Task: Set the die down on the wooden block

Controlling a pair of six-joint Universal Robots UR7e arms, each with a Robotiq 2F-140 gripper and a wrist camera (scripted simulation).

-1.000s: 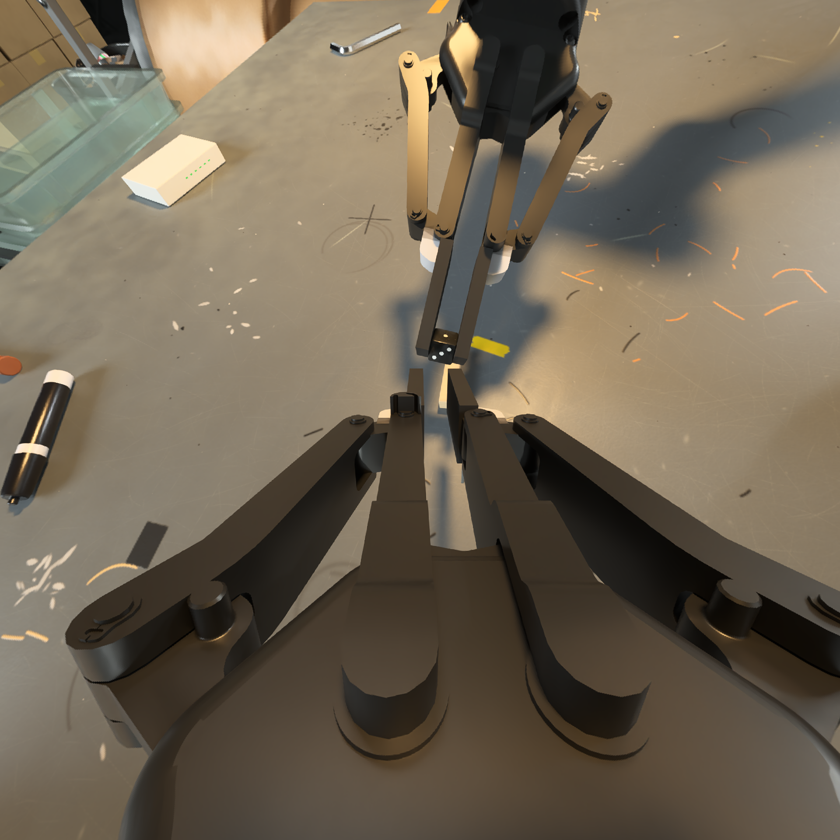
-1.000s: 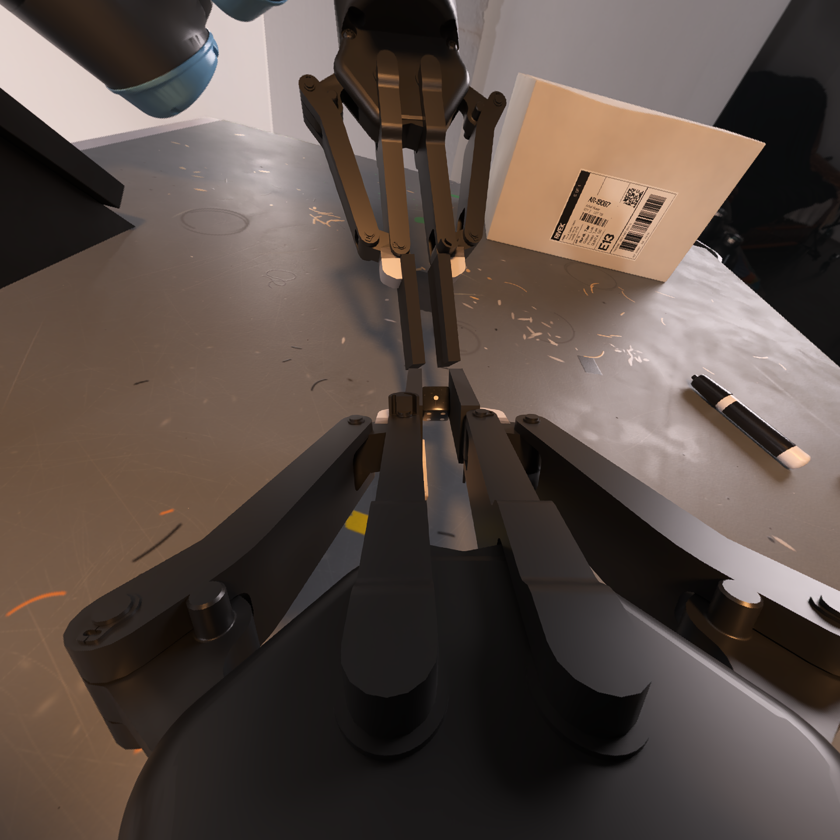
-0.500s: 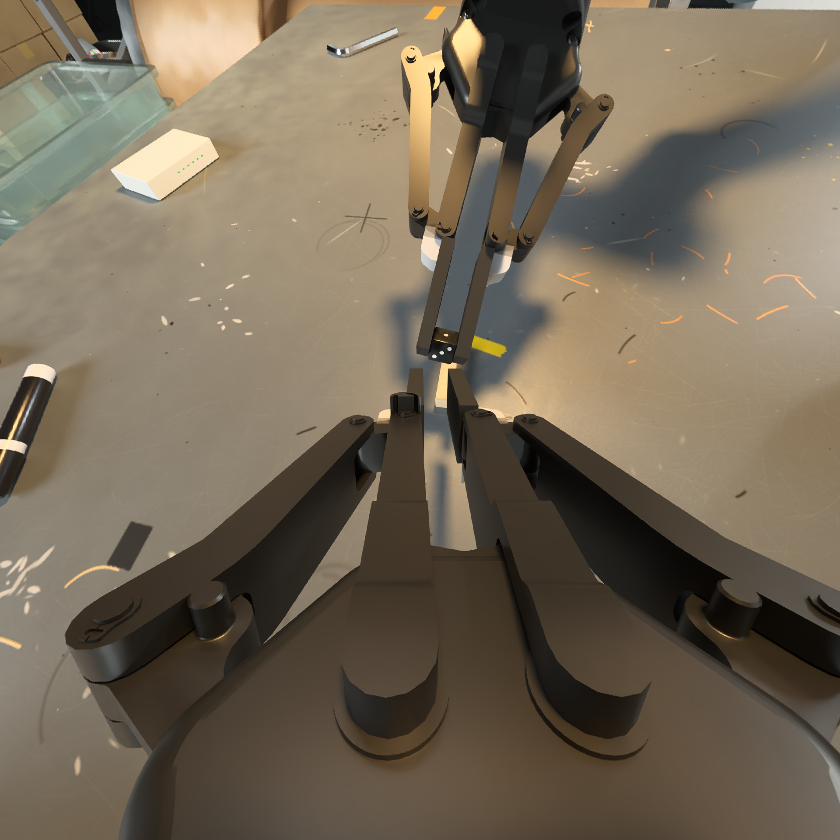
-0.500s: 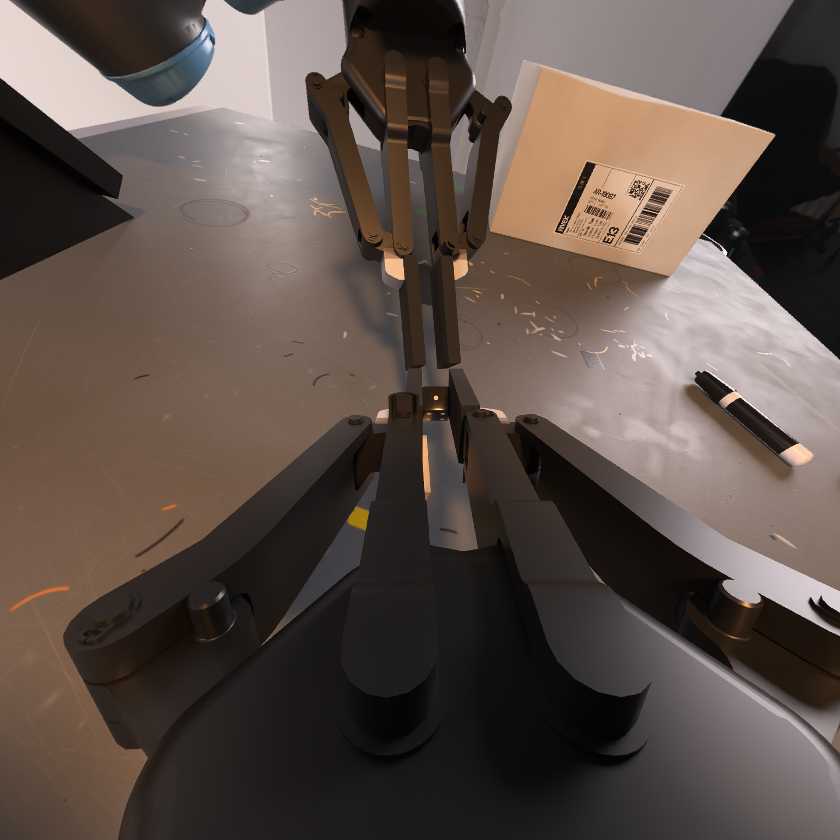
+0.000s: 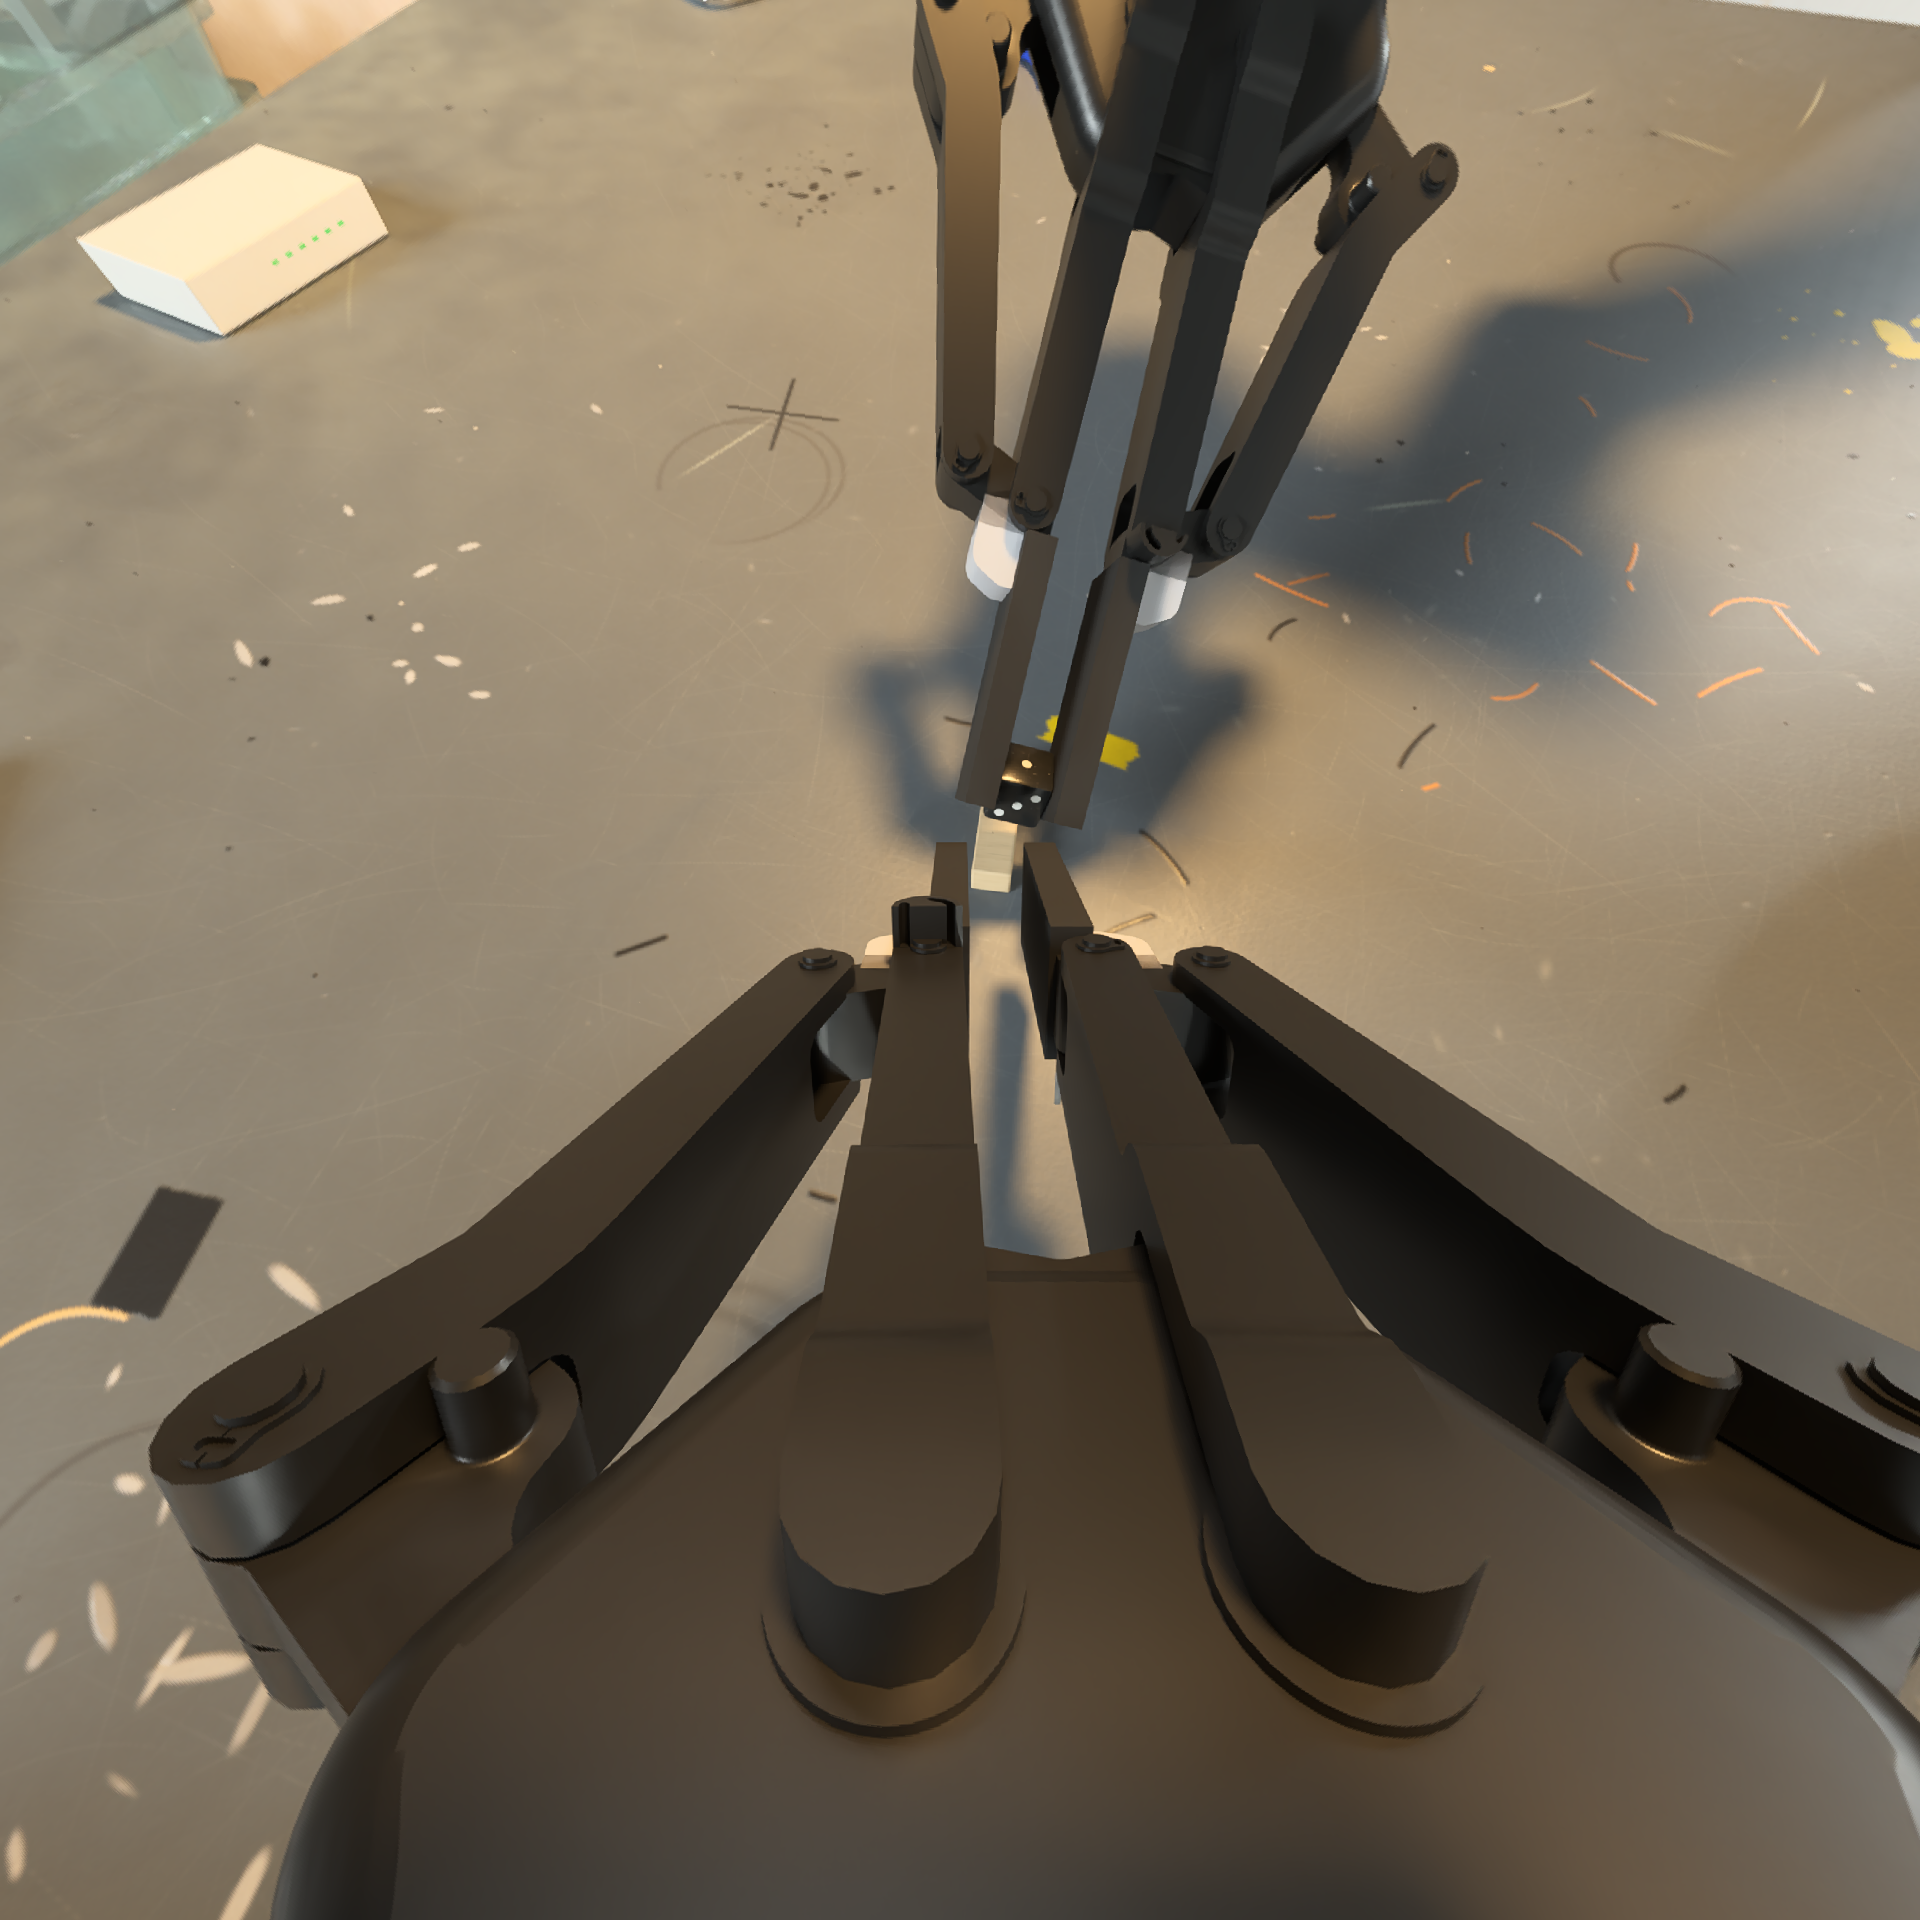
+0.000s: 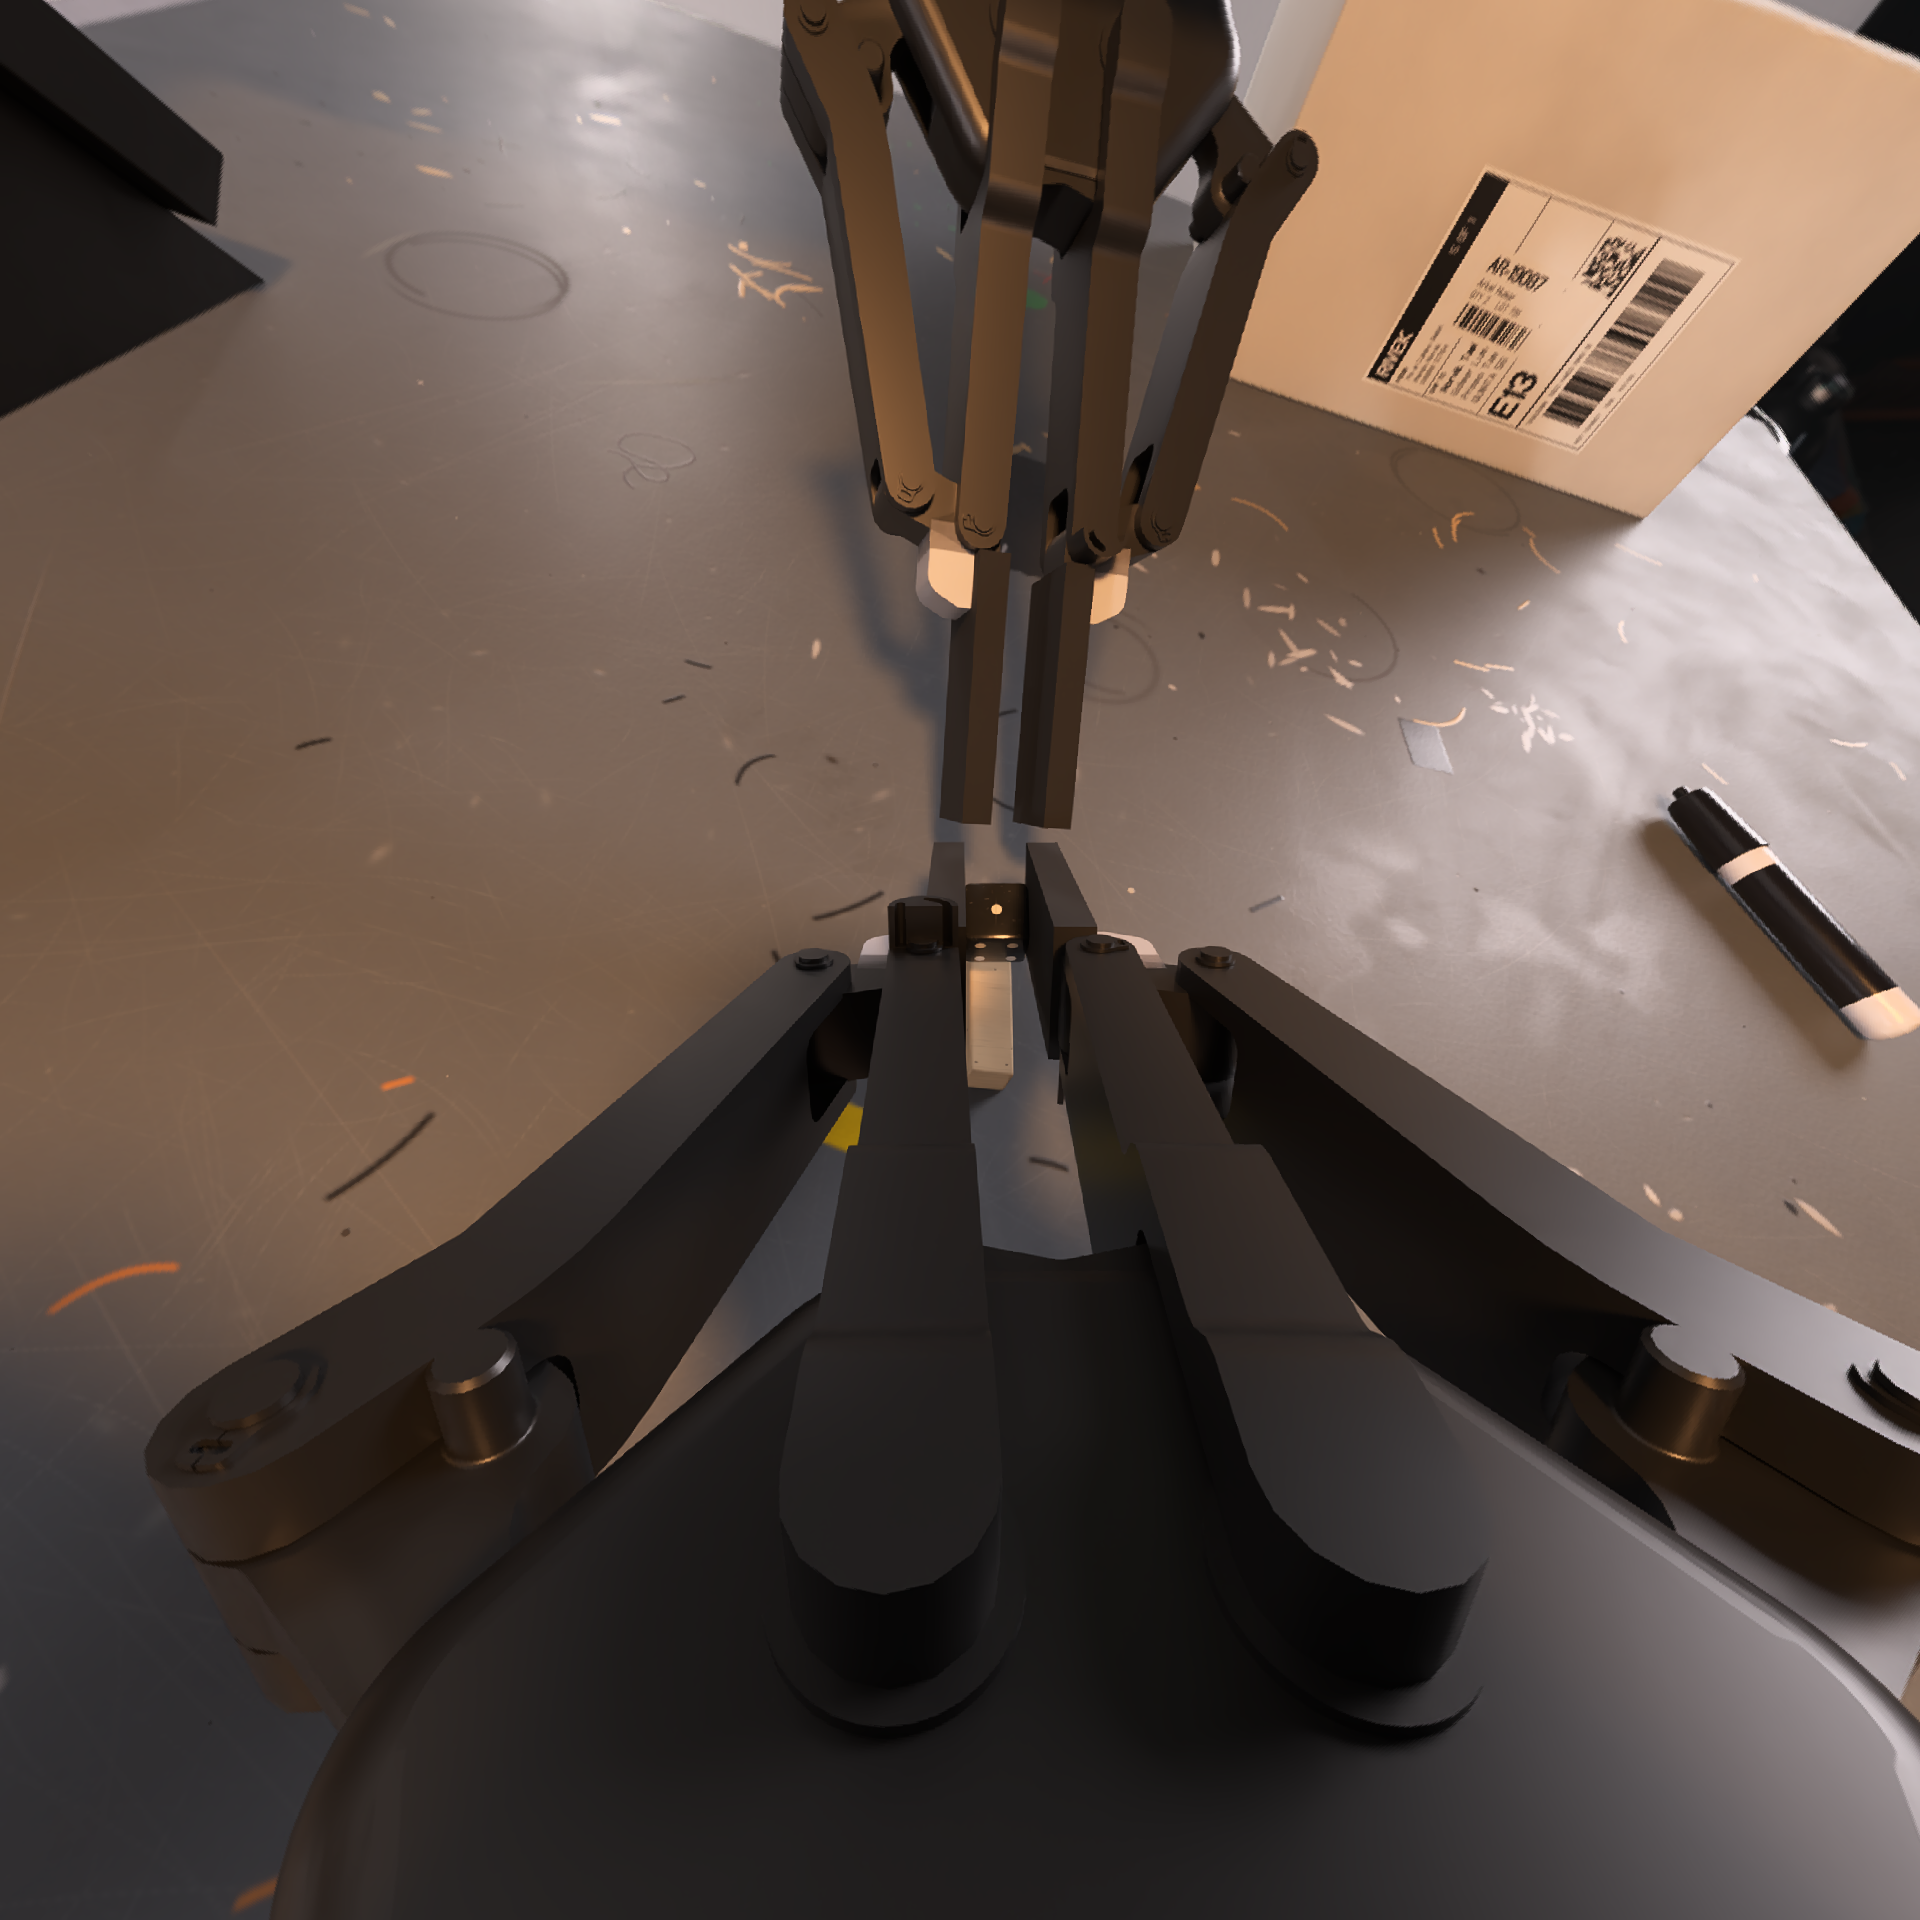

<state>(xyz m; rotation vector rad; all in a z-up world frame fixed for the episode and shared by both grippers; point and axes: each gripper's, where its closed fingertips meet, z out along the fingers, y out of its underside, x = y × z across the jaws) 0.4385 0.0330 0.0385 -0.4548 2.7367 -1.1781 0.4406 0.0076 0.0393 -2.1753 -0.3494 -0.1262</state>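
Observation:
A black die with white pips is held in my right gripper, which reaches down from the top of the left wrist view. Just under the die lies a pale wooden block on the grey table; I cannot tell whether they touch. In the right wrist view the die sits between my right gripper's fingertips, with the block below it. My left gripper has its fingers close together with nothing between them. Its tips hang just beyond the die.
A white box with green lights and a glass container lie far left. A labelled cardboard box and a black marker sit on the other side. Yellow tape marks the table behind the block. A dark slab fills one corner.
The left wrist camera has shifted closer to the right gripper; the marker has left its view. More of the block shows under the die. Both grippers keep the same finger spacing.

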